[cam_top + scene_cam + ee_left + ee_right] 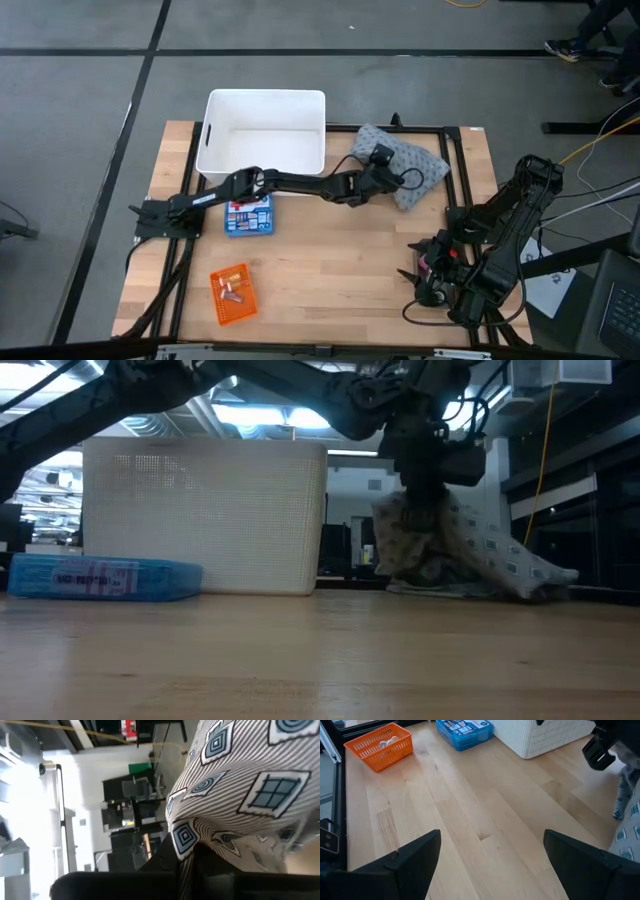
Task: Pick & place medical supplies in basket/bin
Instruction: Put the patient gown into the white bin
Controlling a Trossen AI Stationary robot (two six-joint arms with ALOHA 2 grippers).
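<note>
Now the left gripper (383,157) jaws pinch the pillow-like pack (415,170) — grey, dotted, bunched.

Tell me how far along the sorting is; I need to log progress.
Done: small pieces lie in the orange basket. In hand: the left claw grips the patterned pack, lifting one end off the table. Left: the white tub looks empty. The right claw waits open.

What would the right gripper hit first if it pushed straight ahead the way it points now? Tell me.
The right gripper is open and looks across bare table. Straight ahead the way looks free for a good stretch; the first thing in that line is probably the bare table top, though depth is unclear.
</note>
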